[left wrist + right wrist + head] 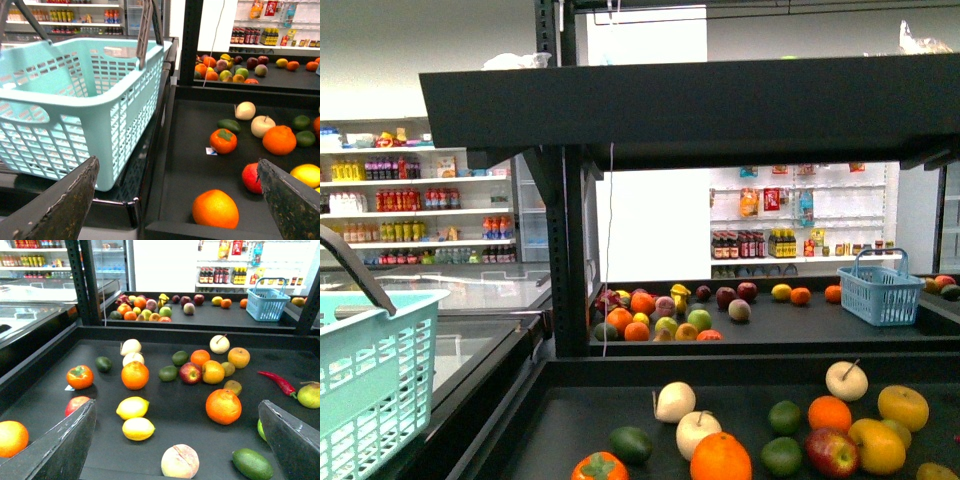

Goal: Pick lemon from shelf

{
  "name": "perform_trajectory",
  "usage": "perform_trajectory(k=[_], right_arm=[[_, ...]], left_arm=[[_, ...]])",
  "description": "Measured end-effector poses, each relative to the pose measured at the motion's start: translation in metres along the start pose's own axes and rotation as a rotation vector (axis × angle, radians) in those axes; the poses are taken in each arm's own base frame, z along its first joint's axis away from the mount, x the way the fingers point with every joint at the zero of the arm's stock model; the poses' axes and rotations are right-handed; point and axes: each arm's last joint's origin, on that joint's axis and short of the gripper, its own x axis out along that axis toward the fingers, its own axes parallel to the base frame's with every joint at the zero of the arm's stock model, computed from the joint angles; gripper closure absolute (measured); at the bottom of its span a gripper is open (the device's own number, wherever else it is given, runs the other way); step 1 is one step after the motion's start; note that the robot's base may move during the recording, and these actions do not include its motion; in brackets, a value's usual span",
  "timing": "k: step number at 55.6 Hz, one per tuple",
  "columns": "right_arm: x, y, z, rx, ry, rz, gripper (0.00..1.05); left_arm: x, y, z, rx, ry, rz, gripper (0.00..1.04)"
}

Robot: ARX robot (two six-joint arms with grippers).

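Note:
Two lemons lie side by side on the black tray of the shelf (170, 395) in the right wrist view: one lemon (132, 407) and a second lemon (138, 428) just nearer the camera. My right gripper (177, 406) hangs open over this tray; the lemons sit inside its span, close to one finger (65, 450). My left gripper (177, 161) is open above the tray's corner (190, 150), with an orange (216, 208) between its fingers. A yellow fruit (308, 175) at the picture's edge may be a lemon. Neither gripper shows in the front view.
A teal basket (75, 100) stands beside the tray. Around the lemons lie oranges (223, 406), a peach (180, 461), an avocado (252, 464), apples (190, 373) and a red chilli (277, 381). A blue basket (267, 302) and more fruit sit on the far tray. A black upper tray (720, 100) overhangs.

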Motion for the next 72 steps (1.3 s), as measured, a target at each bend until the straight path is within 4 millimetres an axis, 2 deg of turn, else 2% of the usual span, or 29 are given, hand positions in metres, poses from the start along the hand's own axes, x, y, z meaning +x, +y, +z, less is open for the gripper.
perform_trajectory(k=[26,31,35,40,43,49,51,62,72], right_arm=[[0.0,0.0,0.0,0.0,0.0,0.001,0.07],[0.0,0.0,0.0,0.0,0.0,0.0,0.07],[0.0,0.0,0.0,0.0,0.0,0.001,0.07],[0.0,0.0,0.0,0.0,0.0,0.001,0.07],[0.0,0.0,0.0,0.0,0.0,0.001,0.07],[0.0,0.0,0.0,0.0,0.0,0.001,0.07],[0.0,0.0,0.0,0.0,0.0,0.001,0.07],[0.0,0.0,0.0,0.0,0.0,0.001,0.07],[0.0,0.0,0.0,0.0,0.0,0.001,0.07]], left_arm=[[0.0,0.0,0.0,-0.008,0.006,-0.004,0.08],[0.004,-0.003,-0.001,-0.119,0.199,-0.035,0.08],[0.013,-0.004,0.008,-0.207,0.249,-0.072,0.08],[0.038,0.007,0.04,-0.359,0.213,-0.074,0.08],[0.062,0.025,0.066,-0.505,0.188,-0.051,0.08],[0.09,0.052,0.086,-0.716,0.182,-0.012,0.08],[0.105,0.063,0.093,-0.792,0.177,0.0,0.08],[0.156,0.091,0.106,-1.021,0.134,0.009,0.08],[0.201,0.107,0.093,-1.187,0.151,0.051,0.08]])
